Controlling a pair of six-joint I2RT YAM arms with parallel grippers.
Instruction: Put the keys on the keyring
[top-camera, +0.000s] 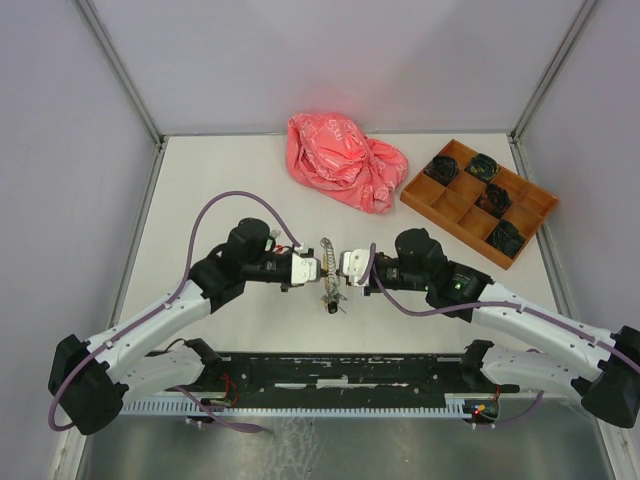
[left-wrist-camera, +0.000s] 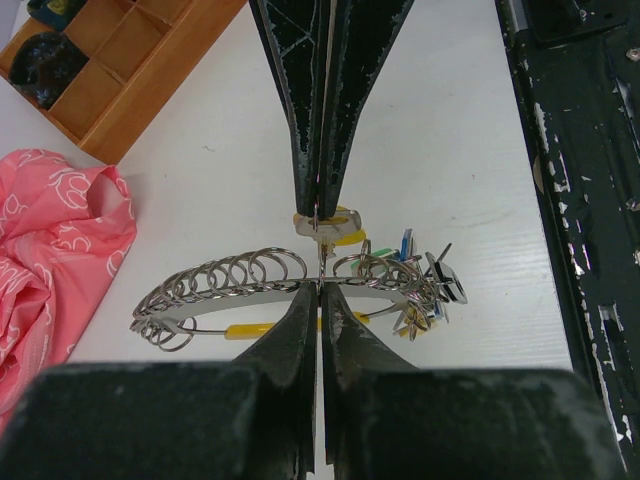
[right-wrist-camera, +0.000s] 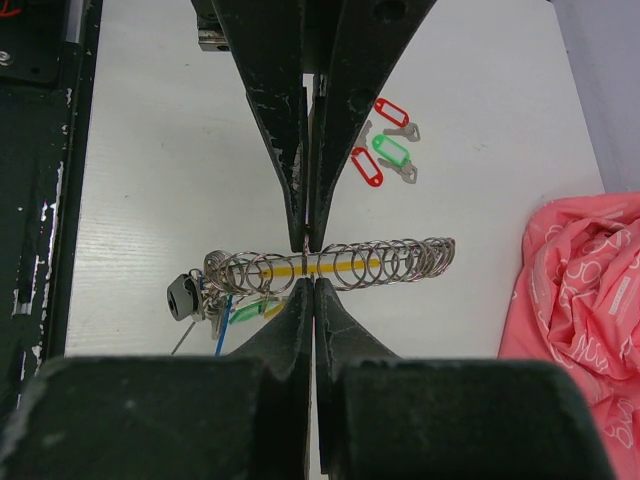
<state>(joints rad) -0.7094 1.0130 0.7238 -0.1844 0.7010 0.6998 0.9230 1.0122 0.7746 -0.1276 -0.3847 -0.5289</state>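
Observation:
The keyring (left-wrist-camera: 215, 290) hangs between both grippers above the table, a thin silver ring with a yellow stretch (right-wrist-camera: 285, 269) and many small loops strung along it. My left gripper (left-wrist-camera: 318, 287) is shut on its wire near the middle. My right gripper (right-wrist-camera: 313, 281) faces it, shut on what looks like a yellow-tagged key (left-wrist-camera: 338, 226) at the ring. Several tagged keys (left-wrist-camera: 418, 290) bunch at one end beside a black fob (right-wrist-camera: 182, 297). Three loose keys lie on the table: red-tagged (right-wrist-camera: 391, 111), green-tagged (right-wrist-camera: 392, 152), red-tagged (right-wrist-camera: 366, 166). From above, the grippers meet at the keyring (top-camera: 328, 270).
A crumpled pink bag (top-camera: 345, 160) lies at the back of the table. A wooden compartment tray (top-camera: 455, 205) with dark items stands at the back right. A black rail (top-camera: 350, 372) runs along the near edge. Grey walls enclose the table.

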